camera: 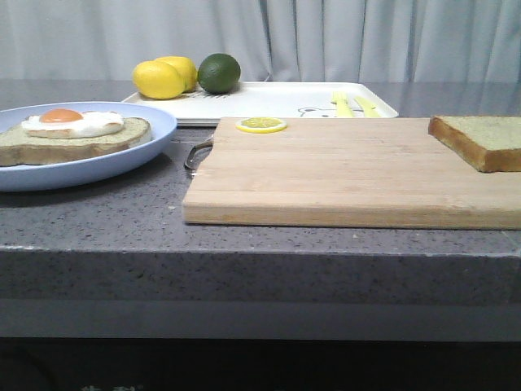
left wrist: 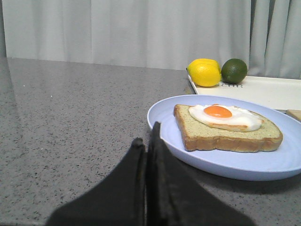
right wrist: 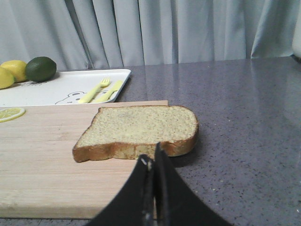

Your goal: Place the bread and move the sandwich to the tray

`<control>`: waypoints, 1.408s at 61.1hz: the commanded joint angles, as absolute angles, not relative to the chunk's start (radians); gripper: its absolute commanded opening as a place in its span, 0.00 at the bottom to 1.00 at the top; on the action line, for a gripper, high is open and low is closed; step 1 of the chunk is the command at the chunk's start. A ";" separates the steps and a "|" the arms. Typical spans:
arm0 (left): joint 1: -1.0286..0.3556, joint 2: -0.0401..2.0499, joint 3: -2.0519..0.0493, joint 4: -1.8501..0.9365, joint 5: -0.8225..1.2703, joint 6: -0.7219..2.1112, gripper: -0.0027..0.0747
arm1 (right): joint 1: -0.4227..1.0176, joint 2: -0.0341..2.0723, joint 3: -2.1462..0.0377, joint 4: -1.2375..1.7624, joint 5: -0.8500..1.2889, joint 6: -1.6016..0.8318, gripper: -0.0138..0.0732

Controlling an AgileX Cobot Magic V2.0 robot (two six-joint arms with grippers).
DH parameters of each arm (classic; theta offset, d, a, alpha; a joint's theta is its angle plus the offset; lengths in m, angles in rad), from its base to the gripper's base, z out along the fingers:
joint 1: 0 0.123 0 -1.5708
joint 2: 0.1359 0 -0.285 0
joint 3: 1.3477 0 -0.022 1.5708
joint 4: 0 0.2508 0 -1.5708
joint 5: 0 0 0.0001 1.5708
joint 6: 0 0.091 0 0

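The bread lies flat at the far right of the wooden cutting board; it also shows in the right wrist view. My right gripper is shut and empty just short of its near crust. The sandwich, a bread slice bearing a fried egg, lies on the light-blue plate at the left; it shows in the left wrist view too. My left gripper is shut and empty beside the plate's rim. The white tray stands behind the board. Neither gripper shows in the front view.
Two lemons and a lime sit at the tray's far left end, yellow cutlery at its right. A lemon slice lies on the board's back edge. The board has a metal handle next to the plate.
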State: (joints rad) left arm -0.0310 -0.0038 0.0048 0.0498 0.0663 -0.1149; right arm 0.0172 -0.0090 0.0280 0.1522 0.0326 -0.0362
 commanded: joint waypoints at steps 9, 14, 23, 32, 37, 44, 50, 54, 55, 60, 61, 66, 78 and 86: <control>-0.031 -0.025 0.006 0.048 -0.015 -0.115 0.01 | 0.012 -0.028 0.025 0.151 -0.051 -0.038 0.08; -0.031 -0.025 0.006 0.048 -0.015 -0.115 0.01 | 0.012 -0.028 0.025 0.151 -0.051 -0.038 0.08; -0.031 -0.025 0.006 0.048 -0.015 -0.115 0.01 | 0.012 -0.028 0.025 0.151 -0.051 -0.038 0.08; -0.031 -0.025 0.006 0.048 -0.015 -0.115 0.01 | 0.012 -0.028 0.025 0.149 -0.105 -0.041 0.08; -0.031 -0.025 0.006 0.048 -0.015 -0.115 0.01 | 0.012 -0.028 0.025 0.149 -0.134 -0.041 0.08; -0.031 -0.025 0.006 0.048 -0.015 -0.115 0.01 | 0.012 -0.028 0.025 0.149 -0.149 -0.041 0.08; -0.031 -0.025 0.004 0.048 -0.041 -0.115 0.01 | 0.012 -0.028 0.024 0.151 -0.161 -0.041 0.08; -0.031 -0.025 -0.006 0.021 -0.050 -0.117 0.01 | 0.012 -0.028 0.009 0.163 -0.145 -0.041 0.08; -0.031 -0.025 -0.010 0.014 -0.050 -0.117 0.01 | 0.012 -0.028 0.002 0.165 -0.135 -0.041 0.08; -0.031 -0.025 -0.063 -0.010 -0.027 -0.119 0.01 | 0.012 -0.028 -0.065 0.168 -0.060 -0.041 0.08; -0.031 -0.025 -0.075 -0.012 -0.019 -0.119 0.01 | 0.012 -0.028 -0.086 0.168 -0.040 -0.041 0.08; -0.031 -0.015 -0.161 -0.012 0.027 -0.119 0.01 | 0.012 -0.027 -0.170 0.168 0.030 -0.041 0.08; -0.031 0.120 -0.491 -0.012 0.272 -0.119 0.01 | 0.012 0.076 -0.450 0.139 0.248 -0.041 0.08; -0.031 0.236 -0.657 -0.012 0.380 -0.114 0.01 | 0.012 0.197 -0.585 0.134 0.350 -0.041 0.08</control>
